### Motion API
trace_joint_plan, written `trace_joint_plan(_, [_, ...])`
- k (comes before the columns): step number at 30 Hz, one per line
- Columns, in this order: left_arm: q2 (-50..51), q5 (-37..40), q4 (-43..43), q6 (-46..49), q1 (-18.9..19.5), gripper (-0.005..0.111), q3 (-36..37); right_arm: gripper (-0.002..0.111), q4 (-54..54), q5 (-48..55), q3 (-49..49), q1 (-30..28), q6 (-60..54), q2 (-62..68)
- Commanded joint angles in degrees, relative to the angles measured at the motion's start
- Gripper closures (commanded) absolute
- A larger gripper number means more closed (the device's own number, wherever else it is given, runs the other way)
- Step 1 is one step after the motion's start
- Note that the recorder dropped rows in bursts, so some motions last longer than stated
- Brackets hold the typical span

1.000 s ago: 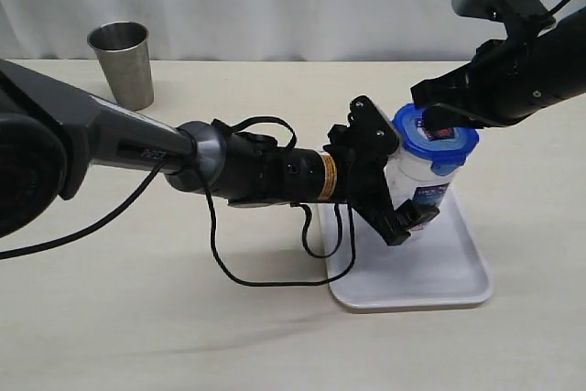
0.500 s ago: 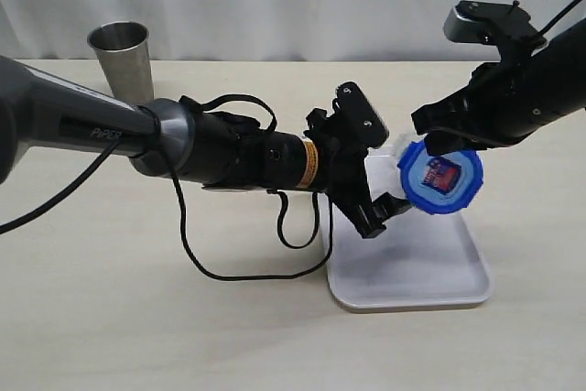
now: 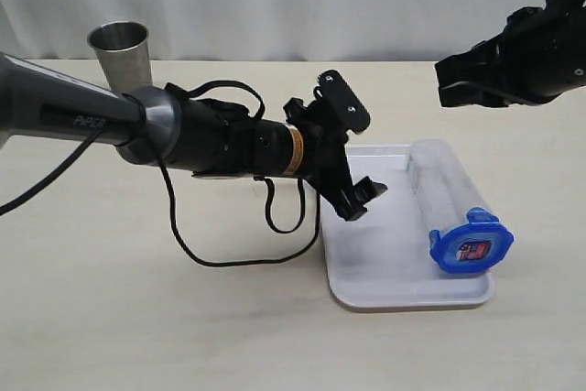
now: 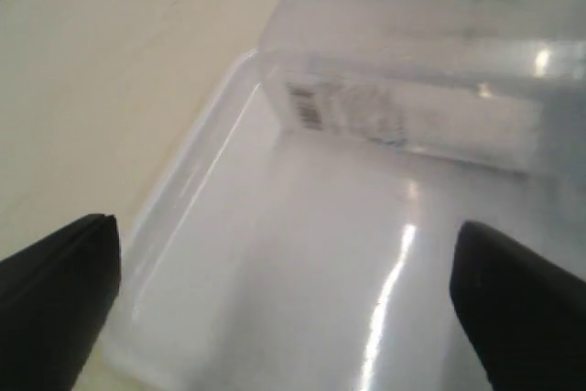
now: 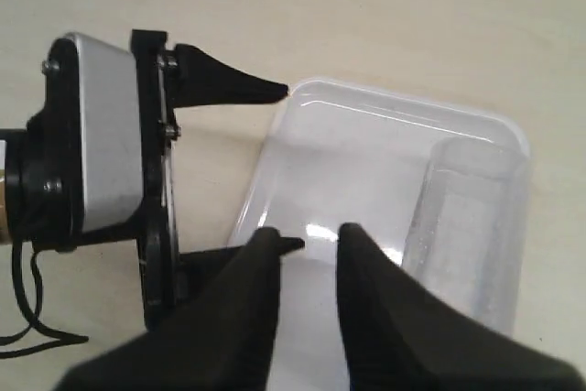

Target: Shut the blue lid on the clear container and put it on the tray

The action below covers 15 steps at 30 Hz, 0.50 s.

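On the right half of the tray I see the clear container lying on its side, the blue lid capping its near end. My left gripper hovers wide open just beside it; my right gripper hangs above, jaws narrowly parted, empty.

Container with lid, sideways on right of tray; cup back-left.

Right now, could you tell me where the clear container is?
In the exterior view the clear container lies on its side along the right part of the tray, its blue lid at the end near the tray's front right corner.
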Motion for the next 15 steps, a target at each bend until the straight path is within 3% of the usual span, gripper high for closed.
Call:
trace_joint_plan(1, [-5.5,12.2,-1.9,-4.2,0.2,0.010,0.1,0.059,-4.9,-0.8,-0.4,-0.5,5.7,0.8])
trace_joint_plan(3, [-8.4,17.0,-3.4,-5.8,0.0,0.010,0.1,0.048,-11.0,-1.8,-0.4,-0.5,11.5,1.8])
trace_joint_plan(6, [-11.3,23.7,-3.3,-5.4,-0.3,0.010,0.0,0.046,-19.4,-3.0,-0.5,-0.6,21.4,4.1])
trace_joint_plan(10, [-15.0,33.7,-3.3,-4.3,-0.2,0.010,0.0,0.046,-16.3,-2.8,-1.8,-0.6,17.9,11.5])
trace_joint_plan(13, [-18.8,40.9,-3.4,-2.2,-0.2,0.010,0.4,0.045,-17.1,1.1,-8.7,-0.6,17.5,20.5])
trace_joint_plan(15, [-21.1,39.8,-3.5,-2.2,0.1,0.010,1.9,0.045,-17.9,3.0,-13.2,-0.6,17.5,24.6])
